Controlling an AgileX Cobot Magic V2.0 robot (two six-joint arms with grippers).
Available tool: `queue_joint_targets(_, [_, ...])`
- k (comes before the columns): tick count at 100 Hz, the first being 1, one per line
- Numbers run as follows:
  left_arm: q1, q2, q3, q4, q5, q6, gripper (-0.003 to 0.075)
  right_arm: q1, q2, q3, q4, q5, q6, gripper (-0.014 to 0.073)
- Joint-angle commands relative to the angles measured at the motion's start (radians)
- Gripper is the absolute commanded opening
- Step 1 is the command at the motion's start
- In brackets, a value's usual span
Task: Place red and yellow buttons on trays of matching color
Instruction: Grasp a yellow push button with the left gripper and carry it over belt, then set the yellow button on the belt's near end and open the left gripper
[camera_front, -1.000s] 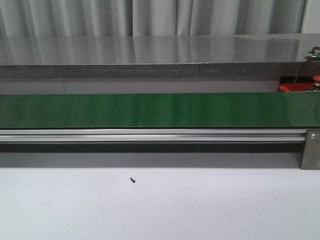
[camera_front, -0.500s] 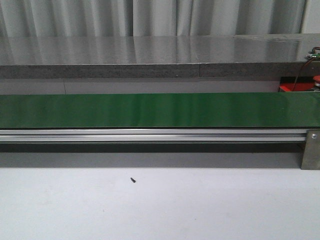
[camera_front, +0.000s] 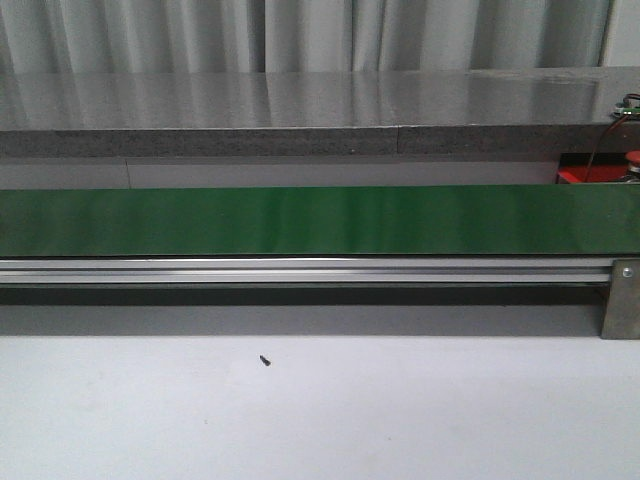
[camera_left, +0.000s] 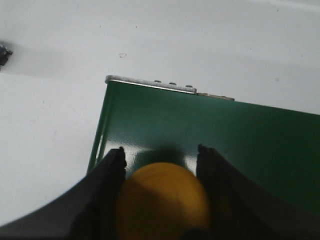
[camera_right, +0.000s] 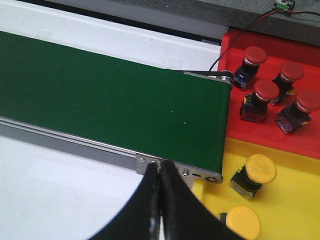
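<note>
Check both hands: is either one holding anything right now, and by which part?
The left hand holds a yellow button, its fingers on either side of the domed cap. The right hand is shut with nothing between its fingers.

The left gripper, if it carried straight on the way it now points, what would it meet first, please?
Most likely the green belt. The left gripper, holding a yellow button between its fingers, points at the belt's surface near its end roller. Nothing else shows in that line, though the gap to the belt is unclear.
</note>
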Motion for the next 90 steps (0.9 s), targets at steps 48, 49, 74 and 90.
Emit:
queue_joint_targets(48, [-0.005,0.007,-0.001,-0.023,-0.094,0.028,0.0239,-0.002,-0.002,-0.024,0.020,-0.066,-0.009,-0.0096])
queue_joint_targets(49, [-0.005,0.007,-0.001,-0.023,-0.092,0.028,0.0253,-0.002,-0.002,-0.024,0.020,-0.066,-0.009,-0.0096])
queue_joint_targets(74, [-0.005,-0.013,-0.001,-0.055,-0.093,0.028,0.0654,-0.002,-0.002,-0.024,0.020,-0.066,-0.009,-0.0096])
queue_joint_targets(90, [-0.005,-0.069,-0.007,-0.057,-0.106,0.028,0.0652,-0.002,-0.002,-0.024,0.020,-0.066,-0.009,-0.0096])
